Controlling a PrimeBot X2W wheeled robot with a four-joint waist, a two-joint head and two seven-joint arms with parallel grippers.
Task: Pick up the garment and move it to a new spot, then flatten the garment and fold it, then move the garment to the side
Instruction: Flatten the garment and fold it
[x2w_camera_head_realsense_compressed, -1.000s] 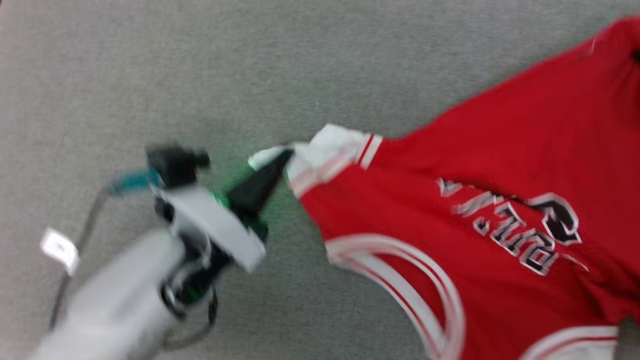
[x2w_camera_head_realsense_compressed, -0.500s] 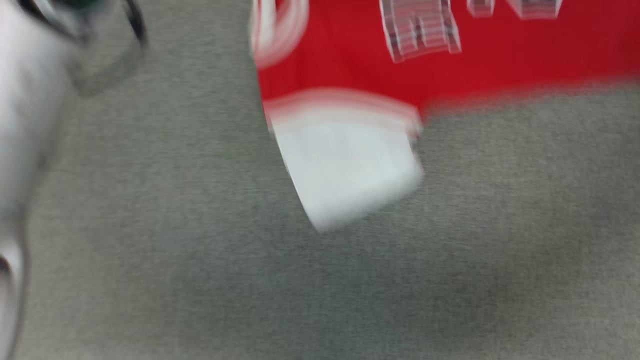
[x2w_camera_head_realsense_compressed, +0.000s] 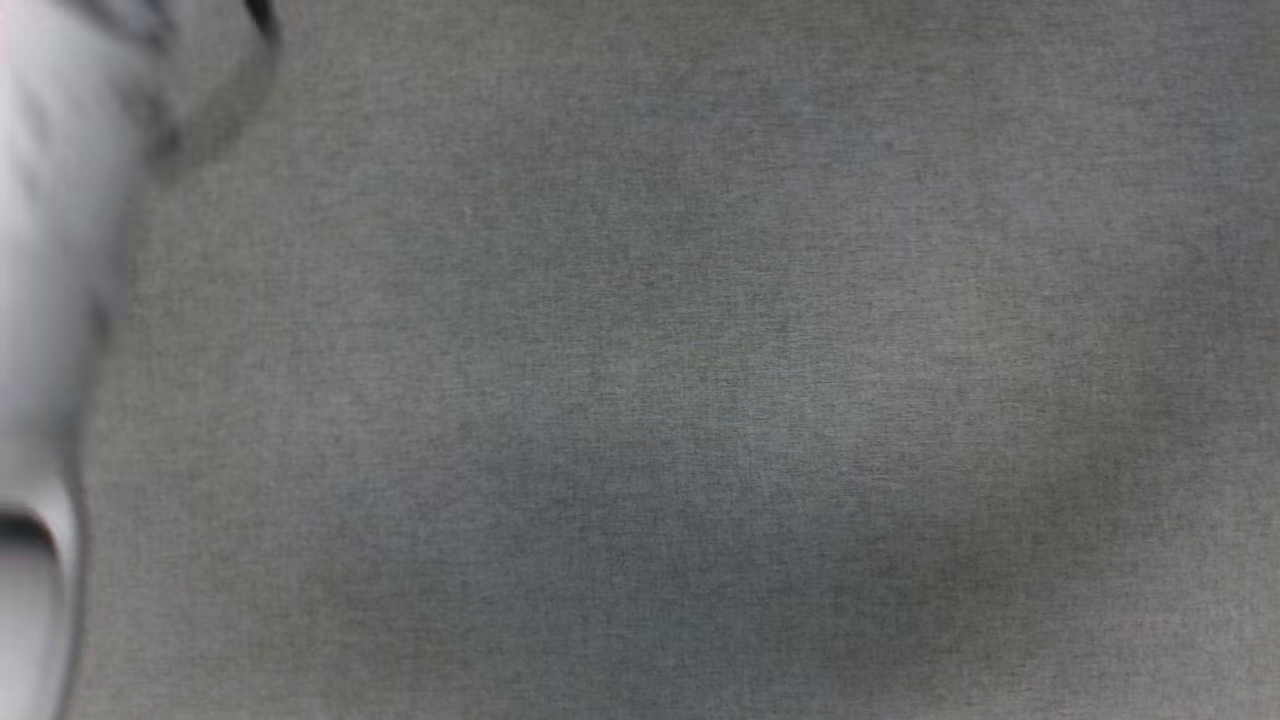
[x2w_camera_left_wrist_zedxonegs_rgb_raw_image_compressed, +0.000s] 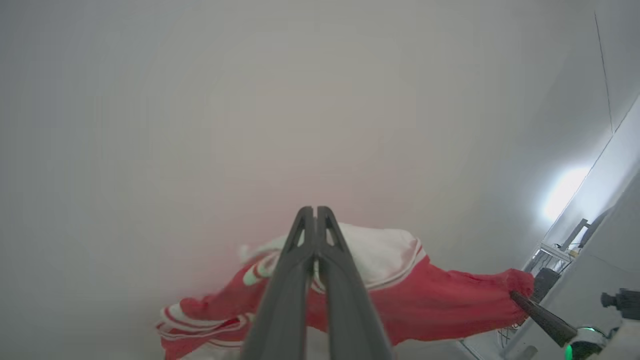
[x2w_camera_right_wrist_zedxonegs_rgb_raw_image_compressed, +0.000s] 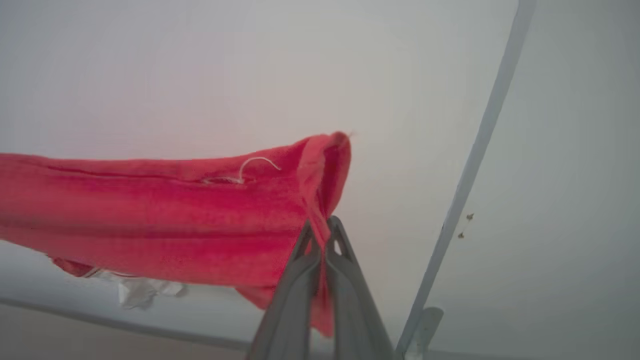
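Grey woven bench surface (x2w_camera_head_realsense_compressed: 700, 400) under head camera, blurred pale forearm (x2w_camera_head_realsense_compressed: 50, 250) at its left edge. Left gripper (x2w_camera_left_wrist_zedxonegs_rgb_raw_image_compressed: 316, 211) clenched on white sleeve of red-and-white striped-trim jersey garment (x2w_camera_left_wrist_zedxonegs_rgb_raw_image_compressed: 440, 305). Right gripper (x2w_camera_right_wrist_zedxonegs_rgb_raw_image_compressed: 322, 223) clenched on red fabric edge. Garment aloft, slung between both, apparently clear of bench. Risks: thin edge pinches slipping under tension; sagging middle landing bunched or twisted, hampering flattening.

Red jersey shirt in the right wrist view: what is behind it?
Behind the red jersey shirt, clamped by the right gripper, a plain pale surface and a slanted grey strip show. What lies directly behind the cloth is covered.
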